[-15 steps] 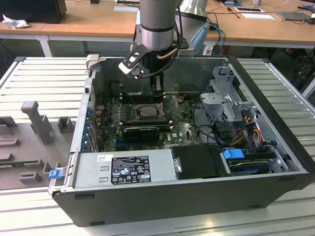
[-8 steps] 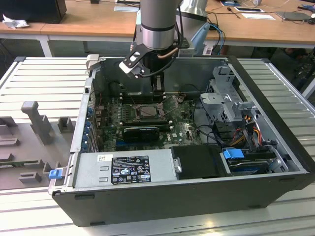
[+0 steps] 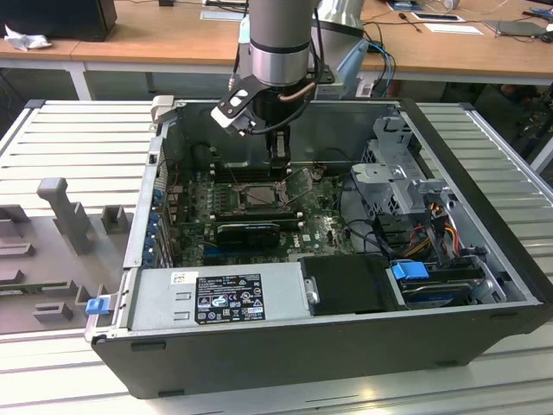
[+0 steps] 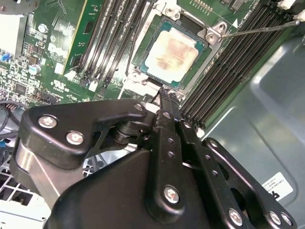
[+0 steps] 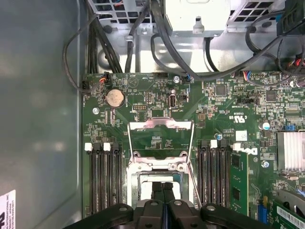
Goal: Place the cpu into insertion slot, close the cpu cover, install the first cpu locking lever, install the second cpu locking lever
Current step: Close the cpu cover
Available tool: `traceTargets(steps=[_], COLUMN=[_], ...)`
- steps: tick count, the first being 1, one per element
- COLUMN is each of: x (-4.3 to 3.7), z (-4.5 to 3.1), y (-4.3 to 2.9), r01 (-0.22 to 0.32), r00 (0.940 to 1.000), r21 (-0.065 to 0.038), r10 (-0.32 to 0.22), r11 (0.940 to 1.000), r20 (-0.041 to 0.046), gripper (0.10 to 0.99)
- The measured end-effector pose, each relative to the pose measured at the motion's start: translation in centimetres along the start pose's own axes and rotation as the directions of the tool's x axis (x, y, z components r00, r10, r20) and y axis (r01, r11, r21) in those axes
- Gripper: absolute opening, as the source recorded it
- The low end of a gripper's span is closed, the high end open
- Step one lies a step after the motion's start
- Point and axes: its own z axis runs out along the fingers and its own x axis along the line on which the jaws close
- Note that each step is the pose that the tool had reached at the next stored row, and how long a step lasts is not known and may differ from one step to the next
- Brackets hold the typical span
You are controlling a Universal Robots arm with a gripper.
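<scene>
The cpu point(image 4: 170, 53) lies in the insertion slot point(image 4: 137, 78). The hand point(image 5: 162, 186) hangs just above this slot's edge, its fingers together and empty. The cpu cover point(image 5: 161, 125) stands open at the slot's side.

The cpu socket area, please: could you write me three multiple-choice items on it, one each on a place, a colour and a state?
1. Where is the cpu?
A. On the power supply
B. In the insertion slot
C. On the table outside the case

2. What colour is the cpu's top?
A. Black
B. Blue
C. Pale silvery-beige

3. How does the cpu cover stand?
A. Swung open
B. Shut over the cpu
C. Taken off and lying outside the case

Answers:
1 B: the second wrist view shows it seated within the slot's rim.
2 C: its top shows pale silvery-beige there.
3 A: in the first wrist view the green board shows through its window, beside the slot.
</scene>
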Motion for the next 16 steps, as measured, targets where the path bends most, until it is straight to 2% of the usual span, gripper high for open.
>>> traceTargets(steps=[9,16], x=[0.02,0.05], z=[-0.14,-0.08], y=[0.99,2.19], r01=[0.000,0.000], r00=[1.0000,1.0000], r21=[0.011,0.024], r10=[0.000,0.000], r11=[0.9999,0.9997], r20=[0.0001,0.0005], gripper=[0.106,0.106])
